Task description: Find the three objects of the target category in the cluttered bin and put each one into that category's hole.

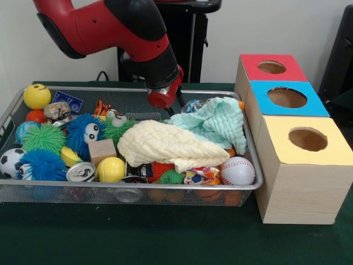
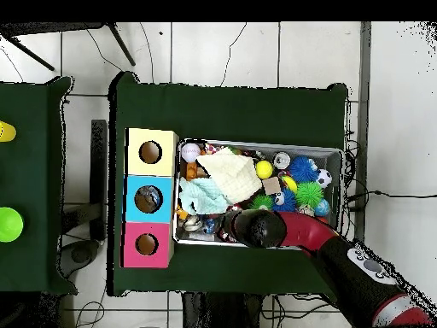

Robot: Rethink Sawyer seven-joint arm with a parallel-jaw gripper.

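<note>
The jaws (image 1: 163,99) hang over the far side of the wire bin (image 1: 11,110); I cannot tell their state. The mint cloth (image 1: 212,122) lies just beside them, the cream cloth (image 1: 165,144) nearer the front.

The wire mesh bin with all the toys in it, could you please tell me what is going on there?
A red and black robot arm hangs over the far side of the wire mesh bin, its end just above the clutter and holding nothing visible. A cream cloth and a mint-green cloth cover much of the pile. Beside the bin stand three wooden boxes with holes, topped red, blue and yellow.
</note>
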